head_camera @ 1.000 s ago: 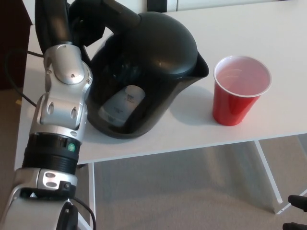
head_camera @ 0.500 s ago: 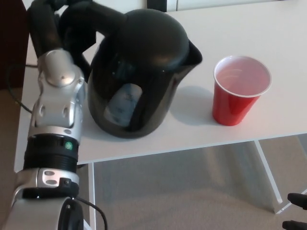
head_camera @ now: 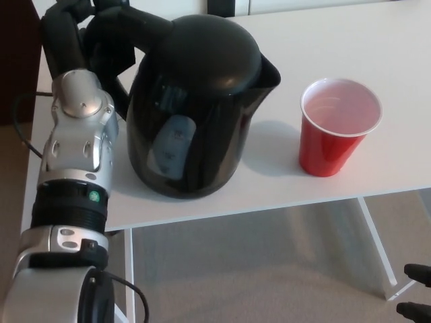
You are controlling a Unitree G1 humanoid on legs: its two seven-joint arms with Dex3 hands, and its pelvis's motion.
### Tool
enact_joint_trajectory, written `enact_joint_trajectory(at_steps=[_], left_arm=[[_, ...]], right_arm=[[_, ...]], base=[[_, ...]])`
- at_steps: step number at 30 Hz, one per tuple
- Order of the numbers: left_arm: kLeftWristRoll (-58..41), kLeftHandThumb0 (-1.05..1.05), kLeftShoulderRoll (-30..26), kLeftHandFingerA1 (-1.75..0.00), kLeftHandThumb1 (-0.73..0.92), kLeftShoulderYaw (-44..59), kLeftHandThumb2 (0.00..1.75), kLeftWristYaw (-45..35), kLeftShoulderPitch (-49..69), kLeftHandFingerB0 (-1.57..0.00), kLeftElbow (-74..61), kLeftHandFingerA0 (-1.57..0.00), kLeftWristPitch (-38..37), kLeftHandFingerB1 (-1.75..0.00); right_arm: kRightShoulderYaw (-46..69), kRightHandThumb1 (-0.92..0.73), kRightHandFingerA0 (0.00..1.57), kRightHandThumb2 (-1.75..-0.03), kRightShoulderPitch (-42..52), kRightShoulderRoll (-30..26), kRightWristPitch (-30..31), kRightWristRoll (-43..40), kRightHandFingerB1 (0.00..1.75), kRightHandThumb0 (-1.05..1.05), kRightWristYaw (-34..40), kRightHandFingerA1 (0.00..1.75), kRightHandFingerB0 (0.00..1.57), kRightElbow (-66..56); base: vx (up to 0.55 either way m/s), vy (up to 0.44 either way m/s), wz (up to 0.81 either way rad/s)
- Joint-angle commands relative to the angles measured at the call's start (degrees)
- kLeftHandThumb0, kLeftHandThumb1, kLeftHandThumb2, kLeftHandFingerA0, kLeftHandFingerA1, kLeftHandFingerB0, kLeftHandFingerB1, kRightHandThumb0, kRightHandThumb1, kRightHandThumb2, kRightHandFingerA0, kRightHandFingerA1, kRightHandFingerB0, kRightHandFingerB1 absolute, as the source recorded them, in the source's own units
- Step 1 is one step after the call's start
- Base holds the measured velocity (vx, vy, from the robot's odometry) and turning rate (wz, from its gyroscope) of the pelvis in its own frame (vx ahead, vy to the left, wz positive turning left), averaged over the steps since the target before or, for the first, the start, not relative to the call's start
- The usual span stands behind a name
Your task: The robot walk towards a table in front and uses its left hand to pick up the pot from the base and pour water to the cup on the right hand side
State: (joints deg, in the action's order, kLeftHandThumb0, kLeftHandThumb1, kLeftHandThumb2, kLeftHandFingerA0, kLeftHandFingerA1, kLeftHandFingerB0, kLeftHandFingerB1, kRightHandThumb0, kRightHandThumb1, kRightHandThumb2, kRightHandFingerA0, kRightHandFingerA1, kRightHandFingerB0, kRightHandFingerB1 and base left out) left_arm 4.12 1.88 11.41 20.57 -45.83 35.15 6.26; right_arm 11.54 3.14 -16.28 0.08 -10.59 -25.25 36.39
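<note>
Gripping the handle, left hand (head_camera: 101, 33) holds the black pot (head_camera: 195, 108), now more upright vs 1 s ago, spout aimed at the red cup (head_camera: 337, 131) to its right on the white bench (head_camera: 377, 54). Right hand: only fingertips (head_camera: 416, 293) show bottom right, can't tell its state.
</note>
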Motion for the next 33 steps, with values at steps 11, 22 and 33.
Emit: enact_joint_trajectory(at_steps=[11, 22, 33], left_arm=[[-1.2, -0.60, -5.3, -0.07, 0.39, -7.7, 0.73, -14.1, 1.7, 0.00, -8.5, 0.00, 1.8, -0.09], [-3.4, -0.56, -5.2, -0.08, 0.37, -6.8, 0.72, -15.8, 3.6, 0.00, -9.3, 0.00, 2.8, -0.11], [3.1, -0.56, -11.0, -0.27, 0.36, -12.1, 0.67, -18.1, 3.0, -0.09, -5.8, -0.09, 6.5, -0.14]], right_arm=[[0.1, -0.60, 0.55, -0.57, 0.3, -1.1, 1.0, 0.1, 0.46, -0.09, -0.3, 0.55, 0.44, 0.8], [-0.6, -0.60, 0.54, -0.57, 0.3, -1.3, 0.9, 0.4, 0.46, -0.10, -1.5, 0.55, 0.42, 0.9], [-0.6, -0.60, 0.56, -0.57, -0.1, -1.4, 1.3, 0.5, 0.46, -0.10, -0.9, 0.55, 0.43, 0.1]], base=[[0.00, 0.000, 0.00], [0.00, 0.000, 0.00], [0.00, 0.000, 0.00]])
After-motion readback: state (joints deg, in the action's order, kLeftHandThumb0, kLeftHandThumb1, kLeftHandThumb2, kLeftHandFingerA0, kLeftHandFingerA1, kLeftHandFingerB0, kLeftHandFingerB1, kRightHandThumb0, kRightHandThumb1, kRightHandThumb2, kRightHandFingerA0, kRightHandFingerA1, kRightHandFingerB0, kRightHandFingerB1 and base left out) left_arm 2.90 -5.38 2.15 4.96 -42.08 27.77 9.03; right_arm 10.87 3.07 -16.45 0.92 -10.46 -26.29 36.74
